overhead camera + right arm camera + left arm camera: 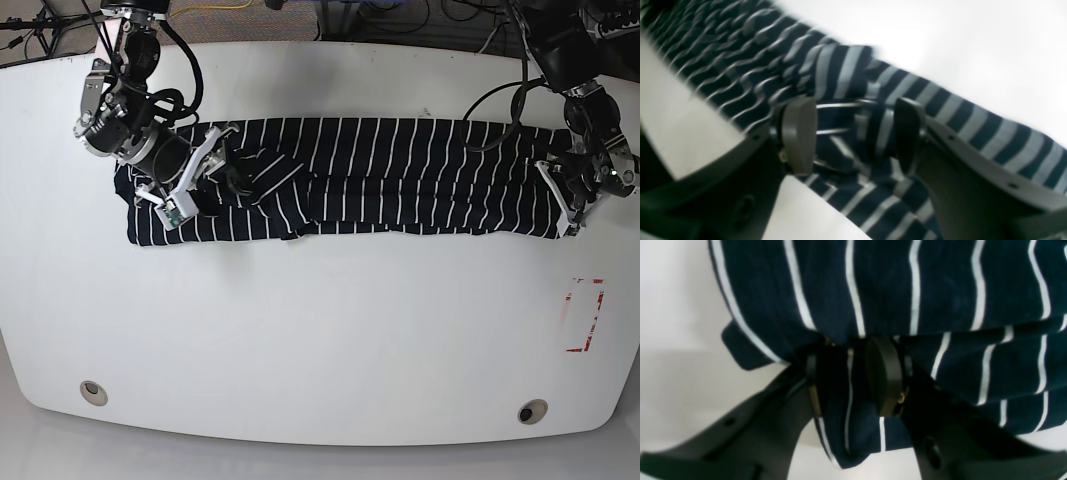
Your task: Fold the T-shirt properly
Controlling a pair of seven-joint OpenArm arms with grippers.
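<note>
The T-shirt [400,175], dark navy with thin white stripes, lies stretched in a long band across the white table [320,330]. My left gripper [560,195] is at the band's right end. In the left wrist view that gripper [848,373] is partly open, with the T-shirt [940,290] between and under its fingers. My right gripper [222,165] is over the band's left part, beside a rumpled fold. In the blurred right wrist view it [853,133] stands open, its two pads wide apart with the striped T-shirt [973,123] lying between and under them.
A red rectangular mark [585,315] sits on the table near the right edge. Two round holes [93,392] [532,411] lie near the front edge. Cables [400,20] run behind the table's far edge.
</note>
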